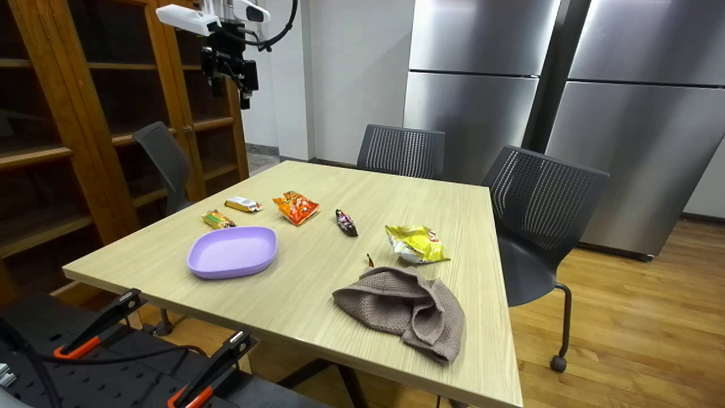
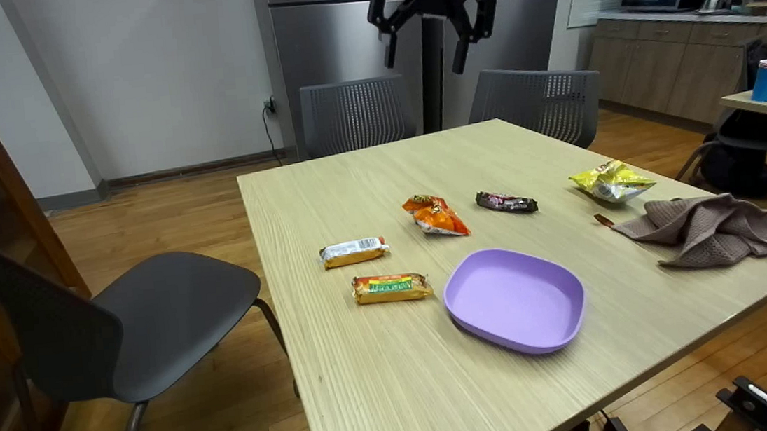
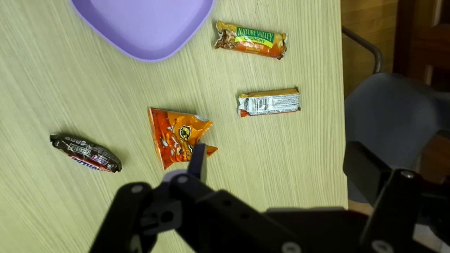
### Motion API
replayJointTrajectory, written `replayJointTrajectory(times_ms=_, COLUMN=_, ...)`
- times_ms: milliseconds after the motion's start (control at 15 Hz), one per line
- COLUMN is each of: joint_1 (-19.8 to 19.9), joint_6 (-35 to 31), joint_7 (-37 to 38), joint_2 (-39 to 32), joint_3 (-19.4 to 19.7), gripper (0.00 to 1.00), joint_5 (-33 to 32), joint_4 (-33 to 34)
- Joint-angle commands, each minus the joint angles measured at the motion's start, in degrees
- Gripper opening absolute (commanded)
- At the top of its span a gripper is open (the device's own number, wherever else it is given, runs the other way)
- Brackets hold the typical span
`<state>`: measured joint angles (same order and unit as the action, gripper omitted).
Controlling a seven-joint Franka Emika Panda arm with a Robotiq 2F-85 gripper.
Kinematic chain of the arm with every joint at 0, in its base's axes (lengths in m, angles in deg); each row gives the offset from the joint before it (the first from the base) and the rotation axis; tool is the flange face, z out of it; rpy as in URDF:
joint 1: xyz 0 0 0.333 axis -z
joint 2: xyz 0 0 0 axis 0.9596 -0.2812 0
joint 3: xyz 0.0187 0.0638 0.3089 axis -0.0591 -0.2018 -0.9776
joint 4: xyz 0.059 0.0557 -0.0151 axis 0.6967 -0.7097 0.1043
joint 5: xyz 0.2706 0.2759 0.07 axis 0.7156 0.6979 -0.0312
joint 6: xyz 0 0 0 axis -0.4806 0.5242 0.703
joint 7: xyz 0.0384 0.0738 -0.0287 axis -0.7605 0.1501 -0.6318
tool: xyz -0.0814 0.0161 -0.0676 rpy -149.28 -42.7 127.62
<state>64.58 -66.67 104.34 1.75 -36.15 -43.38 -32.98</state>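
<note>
My gripper (image 2: 425, 56) hangs well above the table, its jaws wide apart with nothing between them; the wrist view shows the same gripper (image 3: 279, 161) from above. Nearest below one finger in that view lies an orange snack bag (image 3: 175, 135). A dark-wrapped bar (image 3: 87, 153) is to its left. Two granola bars, one with a green label (image 3: 251, 39) and one barcode side up (image 3: 270, 102), lie by a shallow purple plate (image 3: 151, 28). In both exterior views a yellow chip bag (image 1: 418, 243) sits near a crumpled brown cloth (image 1: 402, 311). A reddish-brown tip (image 2: 604, 220) pokes out beside the cloth.
Dark chairs (image 1: 546, 215) (image 2: 182, 319) stand around the light wooden table (image 2: 370, 364). A glass-fronted wooden cabinet (image 1: 79, 141) and steel refrigerators (image 1: 470, 102) line the room. Black and orange clamps (image 1: 215, 362) are at the table's near edge.
</note>
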Motion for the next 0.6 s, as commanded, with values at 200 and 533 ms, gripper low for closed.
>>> replayJointTrajectory(times_ms=200, joint_1=-2.70, joint_6=-5.60, joint_7=11.56, joint_2=-6.31, joint_3=0.55, gripper=1.00, joint_5=-0.91, joint_4=3.89)
replayJointTrajectory(times_ms=533, joint_1=-4.72, joint_6=-7.92, joint_7=16.03, joint_2=-10.76, joint_3=1.42, gripper=1.00, joint_5=-1.30, joint_4=6.43)
